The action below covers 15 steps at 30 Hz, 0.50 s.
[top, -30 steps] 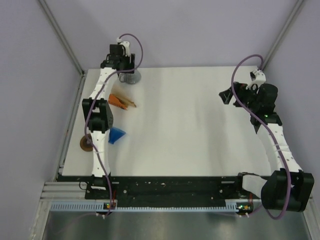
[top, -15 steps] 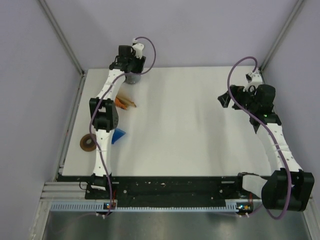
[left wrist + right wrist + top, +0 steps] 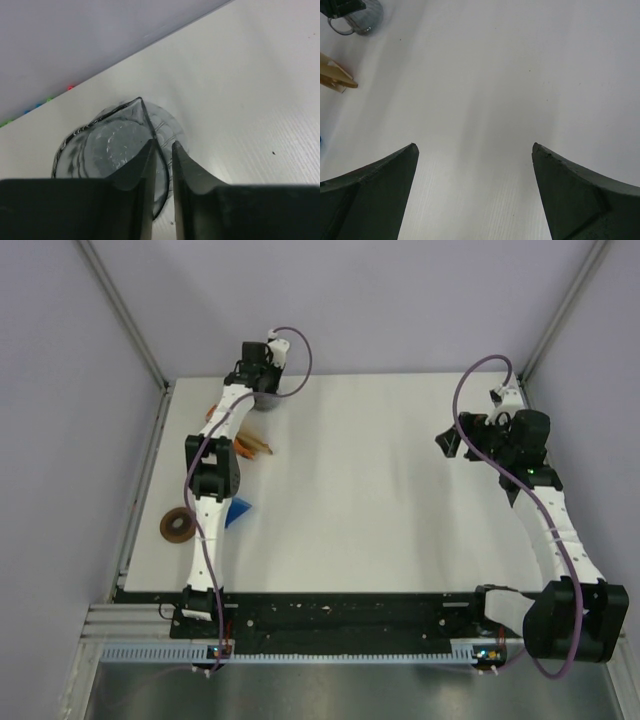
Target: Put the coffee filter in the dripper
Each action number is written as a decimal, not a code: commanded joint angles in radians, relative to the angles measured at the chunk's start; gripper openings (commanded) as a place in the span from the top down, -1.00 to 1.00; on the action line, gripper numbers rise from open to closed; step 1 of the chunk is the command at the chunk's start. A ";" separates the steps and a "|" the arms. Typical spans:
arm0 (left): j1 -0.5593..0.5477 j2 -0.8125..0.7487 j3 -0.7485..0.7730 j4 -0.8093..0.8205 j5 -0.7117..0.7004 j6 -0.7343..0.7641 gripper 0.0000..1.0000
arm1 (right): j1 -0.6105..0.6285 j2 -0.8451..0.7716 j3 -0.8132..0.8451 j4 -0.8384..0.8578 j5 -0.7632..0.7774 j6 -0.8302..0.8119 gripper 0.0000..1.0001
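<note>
Hard to read from above, along the left side. Nearest the left edge, a flat brown ring [image 3: 179, 525], in full view. Just right of it, the dripper [image 3: 239, 509], a small bright blue cone: shows as a triangle, with its left part hidden behind the left arm. Farther back, an orange packet [image 3: 250, 446] with tan papers poking out to the right, crossed by the same arm and so seen in two pieces. Cannot tell a single light-tan paper coffee filter apart from those papers in any view.

At the back edge, a clear grey glass mug [image 3: 107, 150], largely covered from above by the left gripper [image 3: 162, 146]. In the left wrist view, jaws drawn to a narrow slit astride the mug's right wall, one inside and one outside, pinching the glass. Near side of the mug cut off by them.

Over on the right, the right gripper [image 3: 475, 147], jaws spread wide above open bench, only their tips in the right wrist view.

White matte bench [image 3: 380, 500], faintly ribbed up close, with a black rail along its near edge. Pale lilac walls on three sides, silver metal struts rising from the back corners.

Count: two arms, two grippers, one ring, one blue cone, one packet, one mug.
</note>
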 commanded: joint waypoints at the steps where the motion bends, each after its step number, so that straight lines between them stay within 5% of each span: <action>1: 0.002 -0.031 0.032 -0.021 0.028 -0.007 0.80 | 0.013 -0.023 0.054 0.006 0.006 -0.015 -0.90; 3: 0.001 -0.062 0.014 -0.024 0.051 -0.012 1.00 | 0.013 -0.028 0.054 0.006 0.006 -0.015 -0.90; 9: -0.036 -0.214 -0.052 -0.128 0.218 0.005 1.00 | 0.015 -0.064 0.055 0.005 0.000 -0.003 -0.90; 15: -0.203 -0.479 -0.374 -0.206 0.364 0.192 1.00 | 0.016 -0.110 0.057 0.002 -0.009 0.011 -0.91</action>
